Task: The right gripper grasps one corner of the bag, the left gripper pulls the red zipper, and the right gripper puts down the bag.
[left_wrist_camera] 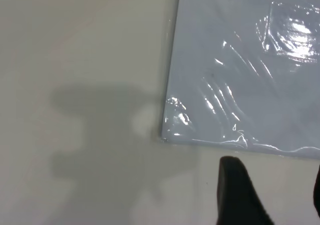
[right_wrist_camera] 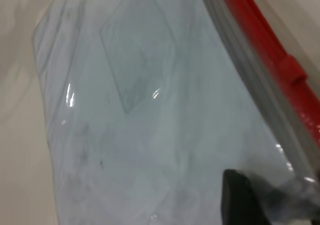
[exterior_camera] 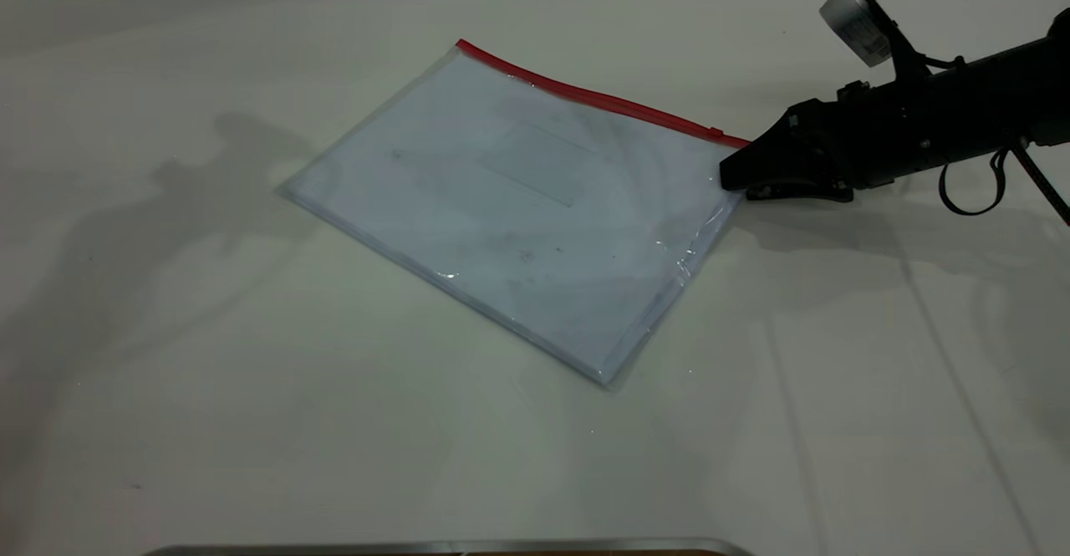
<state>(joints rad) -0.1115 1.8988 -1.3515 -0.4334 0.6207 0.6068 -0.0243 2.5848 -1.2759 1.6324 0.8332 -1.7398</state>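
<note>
The bag (exterior_camera: pixel 518 205) lies flat on the white table (exterior_camera: pixel 251 422), a clear pouch with white paper inside. The red zipper (exterior_camera: pixel 585 94) runs along its far edge, with the slider tab (exterior_camera: pixel 715 131) near the right end. My right gripper (exterior_camera: pixel 729 178) comes in low from the right and is closing on the bag's corner at that end of the strip. In the right wrist view the zipper (right_wrist_camera: pixel 265 40) passes beside my right gripper (right_wrist_camera: pixel 272 197), one finger behind the plastic. My left gripper (left_wrist_camera: pixel 280 195) hovers open over bare table beside another bag (left_wrist_camera: pixel 250 60) corner.
A metal edge (exterior_camera: pixel 435 546) shows at the table's near side. A braided cable (exterior_camera: pixel 970 192) loops under the right arm. The left arm is out of the exterior view; only its shadow falls on the table at the left.
</note>
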